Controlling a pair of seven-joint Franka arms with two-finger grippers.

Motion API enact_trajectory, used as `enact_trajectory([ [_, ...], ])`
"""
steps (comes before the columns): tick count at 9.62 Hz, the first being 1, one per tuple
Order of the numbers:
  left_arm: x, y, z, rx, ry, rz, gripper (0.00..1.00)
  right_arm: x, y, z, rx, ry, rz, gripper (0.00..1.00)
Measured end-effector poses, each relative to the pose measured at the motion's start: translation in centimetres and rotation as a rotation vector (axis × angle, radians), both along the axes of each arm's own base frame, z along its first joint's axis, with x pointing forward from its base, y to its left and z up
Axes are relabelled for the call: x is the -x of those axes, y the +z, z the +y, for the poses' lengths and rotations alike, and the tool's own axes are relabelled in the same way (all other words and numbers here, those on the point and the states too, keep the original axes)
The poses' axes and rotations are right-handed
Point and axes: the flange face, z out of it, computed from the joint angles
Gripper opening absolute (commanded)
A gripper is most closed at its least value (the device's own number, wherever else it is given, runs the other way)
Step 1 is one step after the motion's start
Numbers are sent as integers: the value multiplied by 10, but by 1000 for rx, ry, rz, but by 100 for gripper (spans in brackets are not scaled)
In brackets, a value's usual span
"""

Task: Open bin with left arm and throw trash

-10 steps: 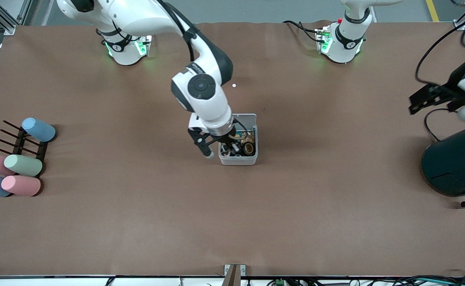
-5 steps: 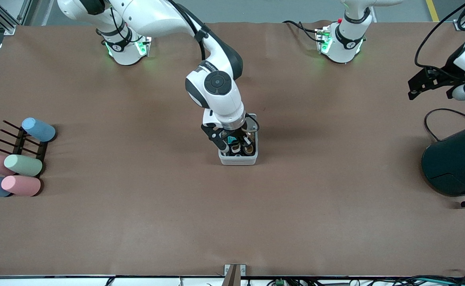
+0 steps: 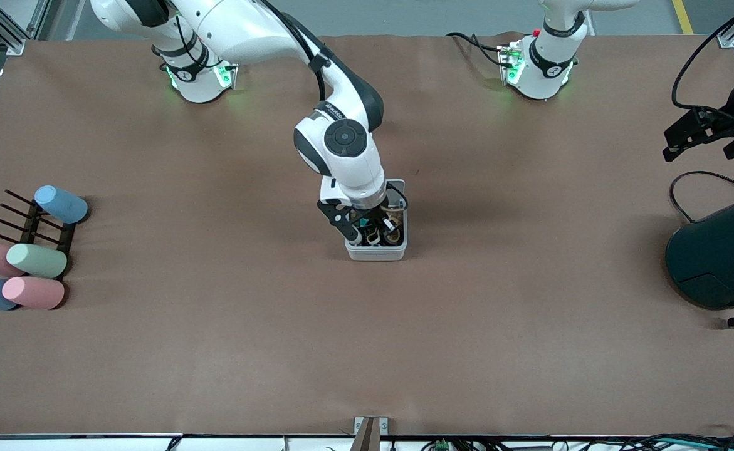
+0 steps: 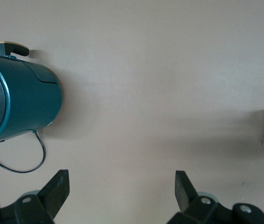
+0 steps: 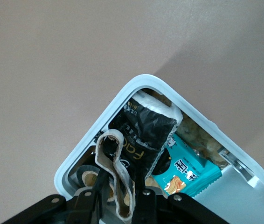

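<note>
Though set out across a wide brown table (image 3: 216, 363), comes down to one small spot near its middle, well clear of every edge. Finds the white bin (image 3: 376, 254) there, mouth up, lid (image 5: 244, 196) swung back toward the edge where the arm bases stand; probably left open so that trash can drop straight in.

Keeps the left gripper (image 3: 705, 128) waiting up over the left arm's end of the table, fingers spread wide with nothing between them, above bare table near the dark teal container (image 3: 718, 257); apparently parked clear of the drop.

Puts the right gripper (image 3: 367, 228) low over the bin's mouth, fingers opening around the white loop (image 5: 115, 158). Leaves that loop lengthwise, long axis running from the fingers down into the bin. Shows a black packet (image 5: 143, 135) already inside, pointing toward one corner, and a tape roll (image 5: 87, 176) beside it.
</note>
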Motion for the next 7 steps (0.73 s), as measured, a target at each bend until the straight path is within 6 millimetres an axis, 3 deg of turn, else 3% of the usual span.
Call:
enact_trajectory([
  [2,-10,-3,-2,43,5,7,100,-1,2,1,-4,0,-3,61],
  [4,-22,-2,-5,44,2,38,100,-3,12,2,-12,-2,-12,62],
  [6,-32,-3,-5,42,7,58,100,-8,39,-11,25,-12,23,62],
  [7,-32,-5,-5,42,8,64,100,-12,66,-25,50,-2,41,62],
])
